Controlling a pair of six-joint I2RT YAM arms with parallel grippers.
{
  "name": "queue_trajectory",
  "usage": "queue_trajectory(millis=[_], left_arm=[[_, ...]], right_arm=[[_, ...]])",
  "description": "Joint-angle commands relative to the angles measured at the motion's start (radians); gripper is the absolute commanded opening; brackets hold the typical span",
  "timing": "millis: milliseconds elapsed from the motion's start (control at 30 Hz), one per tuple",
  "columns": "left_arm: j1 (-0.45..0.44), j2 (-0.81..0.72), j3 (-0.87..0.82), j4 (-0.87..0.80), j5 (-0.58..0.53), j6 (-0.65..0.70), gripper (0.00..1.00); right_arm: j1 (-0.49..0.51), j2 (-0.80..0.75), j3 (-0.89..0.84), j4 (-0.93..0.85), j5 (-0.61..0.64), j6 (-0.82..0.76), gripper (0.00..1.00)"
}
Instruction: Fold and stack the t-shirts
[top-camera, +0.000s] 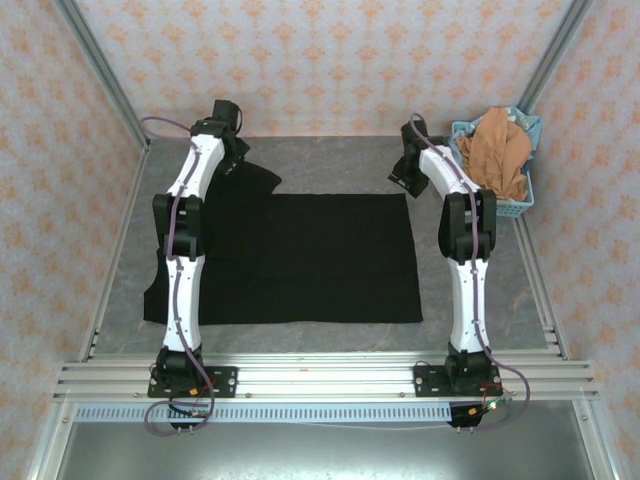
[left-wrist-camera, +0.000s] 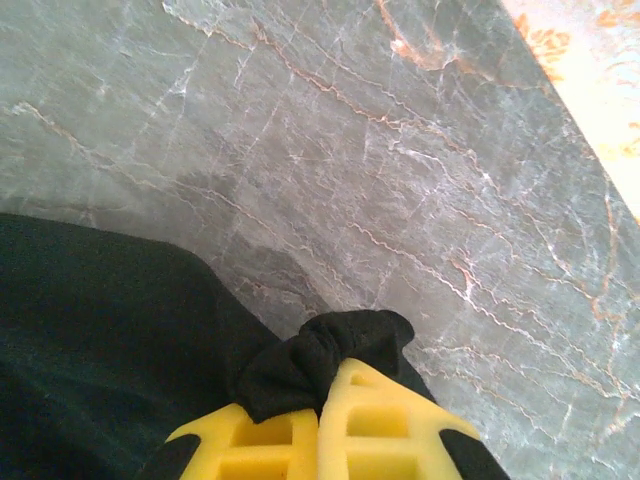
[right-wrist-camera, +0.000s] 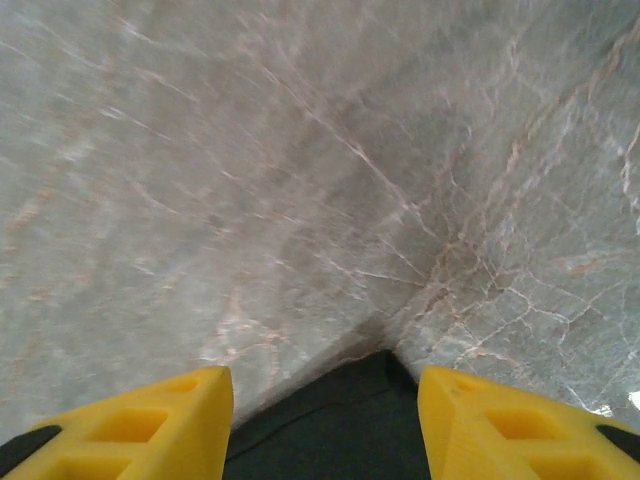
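step: judged as taking both far corners of the black t-shirt (top-camera: 320, 255) for a fold toward the near edge
how to do it well: right side should close only once the corner sits deep between the pads; then lift both corners together, level, cloth taut so the fold line stays straight
left gripper (left-wrist-camera: 325, 392): clamped together on a bunched far-left bit of the black t-shirt, cloth puffing out past the fingertips, low over the table (left-wrist-camera: 400, 150)
black t-shirt: spread flat mid-table between the arms, plain black face up, left part rumpled under the left arm
right gripper (right-wrist-camera: 322, 398): jaws apart, far-right corner of the black cloth lying between them, pads not touching it, nothing held
risk: a shallow right pinch would likely slip on lift
orange-brown t-shirt (top-camera: 497, 155): crumpled in the basket (top-camera: 512, 210), far right, apart from the black one, not yet folded
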Motion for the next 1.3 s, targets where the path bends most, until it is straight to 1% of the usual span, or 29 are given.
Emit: queue_trajectory(millis=[0, 200, 300, 400, 500, 567, 667, 767, 900, 1033, 1167, 1267], left_arm=[[0.008, -0.055, -0.021, 0.019, -0.024, 0.033, 0.00], [0.008, -0.079, -0.020, 0.010, -0.014, 0.063, 0.00], [0.008, -0.085, -0.020, 0.006, -0.003, 0.070, 0.00], [0.008, -0.092, -0.019, 0.003, 0.003, 0.078, 0.00], [0.008, -0.097, -0.016, 0.010, 0.024, 0.093, 0.00], [0.008, -0.102, -0.012, 0.024, 0.054, 0.104, 0.00], [0.008, -0.110, -0.011, 0.053, 0.101, 0.119, 0.00], [0.008, -0.114, -0.010, 0.086, 0.142, 0.127, 0.00], [0.006, -0.119, -0.010, 0.121, 0.183, 0.136, 0.00], [0.006, -0.134, -0.017, 0.092, 0.180, 0.160, 0.00], [0.002, -0.198, -0.085, 0.076, 0.167, 0.192, 0.00], [-0.003, -0.264, -0.144, 0.021, 0.140, 0.232, 0.00]], right_arm=[[0.011, 0.015, 0.007, -0.045, 0.021, -0.004, 0.49], [0.011, 0.053, 0.025, -0.054, 0.026, 0.002, 0.41], [0.012, 0.071, 0.039, -0.071, 0.029, -0.001, 0.35], [0.012, 0.072, 0.039, -0.080, 0.032, -0.001, 0.24], [0.012, 0.057, 0.038, -0.093, 0.069, -0.005, 0.11], [0.006, 0.036, 0.038, -0.097, 0.105, -0.010, 0.01], [-0.004, 0.007, 0.057, -0.121, 0.180, -0.022, 0.00], [-0.020, -0.001, 0.095, -0.144, 0.222, -0.046, 0.00], [-0.035, 0.006, 0.152, -0.153, 0.195, -0.077, 0.00], [-0.034, 0.020, 0.193, -0.190, 0.146, -0.087, 0.00], [-0.034, -0.026, 0.118, -0.163, 0.105, -0.080, 0.00], [-0.032, -0.086, 0.036, -0.140, 0.096, -0.084, 0.00]])
